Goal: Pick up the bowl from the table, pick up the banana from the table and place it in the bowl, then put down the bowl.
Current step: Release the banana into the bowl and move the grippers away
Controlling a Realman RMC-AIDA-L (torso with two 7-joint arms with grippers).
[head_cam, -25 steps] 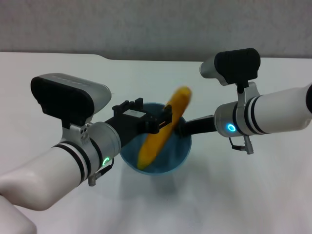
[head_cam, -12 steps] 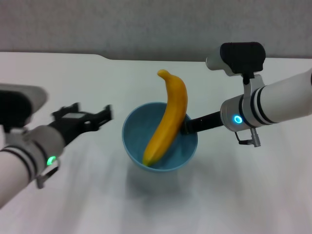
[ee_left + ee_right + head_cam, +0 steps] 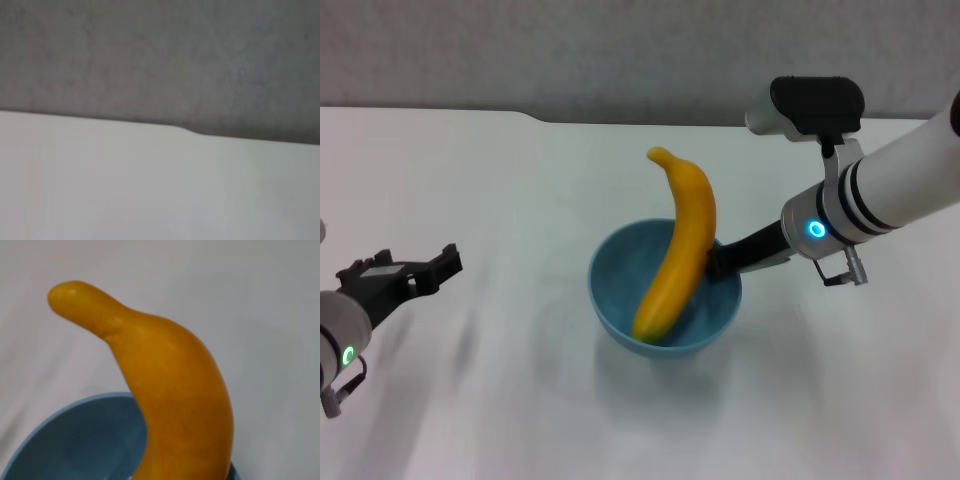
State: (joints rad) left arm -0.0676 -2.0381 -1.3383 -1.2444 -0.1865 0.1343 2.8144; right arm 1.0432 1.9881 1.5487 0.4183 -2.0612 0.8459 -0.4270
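Observation:
The light-blue bowl (image 3: 620, 300) hangs a little above the white table (image 3: 500, 170), with its shadow beneath it. The yellow-orange banana (image 3: 685, 235) stands tilted in it, lower end on the bowl's bottom, upper end sticking out past the far rim. My right gripper (image 3: 722, 260) is shut on the bowl's right rim. The right wrist view shows the banana (image 3: 175, 390) close up above the bowl (image 3: 85, 440). My left gripper (image 3: 405, 272) is open and empty, far to the left of the bowl, low over the table.
The table's far edge with its shallow notch (image 3: 535, 117) meets a grey wall. The left wrist view shows only bare tabletop (image 3: 125, 190) and that wall.
My left gripper has let go of the banana and pulled away to the left. The banana now rests in the bowl. The right gripper has carried the bowl slightly right.

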